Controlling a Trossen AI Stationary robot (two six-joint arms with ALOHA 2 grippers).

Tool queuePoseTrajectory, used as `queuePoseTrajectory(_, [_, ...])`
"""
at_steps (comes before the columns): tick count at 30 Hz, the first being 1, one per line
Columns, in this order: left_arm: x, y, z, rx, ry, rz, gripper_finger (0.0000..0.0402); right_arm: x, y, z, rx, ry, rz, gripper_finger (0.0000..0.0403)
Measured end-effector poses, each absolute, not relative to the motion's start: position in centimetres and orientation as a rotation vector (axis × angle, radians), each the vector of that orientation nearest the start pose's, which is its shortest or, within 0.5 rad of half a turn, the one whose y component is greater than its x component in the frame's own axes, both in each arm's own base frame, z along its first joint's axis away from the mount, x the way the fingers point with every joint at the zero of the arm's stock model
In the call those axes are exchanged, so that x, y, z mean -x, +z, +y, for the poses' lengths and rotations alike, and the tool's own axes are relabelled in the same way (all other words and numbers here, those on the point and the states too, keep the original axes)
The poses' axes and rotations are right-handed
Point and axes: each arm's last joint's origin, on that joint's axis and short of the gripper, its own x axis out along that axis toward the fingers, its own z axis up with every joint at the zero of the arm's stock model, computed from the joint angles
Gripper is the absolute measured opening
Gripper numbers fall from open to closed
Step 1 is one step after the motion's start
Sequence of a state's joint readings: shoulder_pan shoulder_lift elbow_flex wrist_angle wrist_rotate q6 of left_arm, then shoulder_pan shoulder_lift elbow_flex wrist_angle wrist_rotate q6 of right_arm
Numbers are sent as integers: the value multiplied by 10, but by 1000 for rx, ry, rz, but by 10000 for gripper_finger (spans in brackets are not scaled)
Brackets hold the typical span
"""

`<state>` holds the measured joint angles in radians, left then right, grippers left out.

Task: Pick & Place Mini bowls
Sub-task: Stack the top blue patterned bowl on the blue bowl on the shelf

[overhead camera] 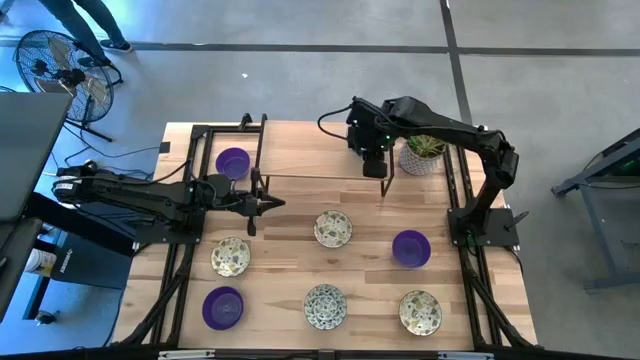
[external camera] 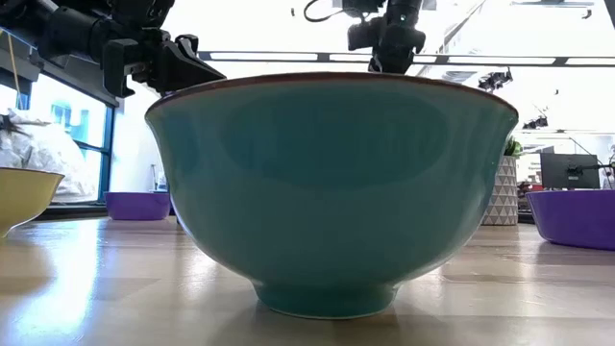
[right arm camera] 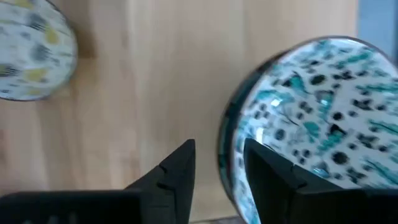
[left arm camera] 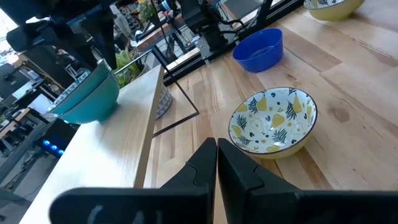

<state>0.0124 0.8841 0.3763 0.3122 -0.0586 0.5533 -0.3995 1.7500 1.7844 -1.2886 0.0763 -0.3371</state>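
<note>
Filling the low view: teal bowl (external camera: pixel 332 192).

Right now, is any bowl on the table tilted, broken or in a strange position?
Nothing stands out. The teal bowl stands level on the table right in front of the low camera. The other mini bowls sit upright and apart, with no visible damage.

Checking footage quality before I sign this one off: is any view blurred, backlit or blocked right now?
Right wrist view: motion-smeared, so the teal-patterned bowl beside the right gripper shows soft edges. Low view: a teal bowl fills most of the frame, against bright, washed-out windows. High view: evenly lit and sharp. Left wrist view: clear on the yellow-patterned bowl, bright at its upper left corner.
</note>
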Motion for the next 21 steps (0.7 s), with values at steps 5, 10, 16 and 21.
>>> queuePoseTrajectory(5, [-191,222,4,-555,15,210,10,-311,344,-128,132,-252,1306,133])
queuePoseTrajectory(10, [-191,222,4,-555,15,210,10,-304,356,-120,114,-262,1269,115])
queuePoseTrajectory(16, [-191,222,4,-555,16,210,10,-295,367,-117,80,-298,1222,57])
queuePoseTrajectory(21, [-191,222,4,-555,16,210,10,-294,367,-122,73,-315,1212,7])
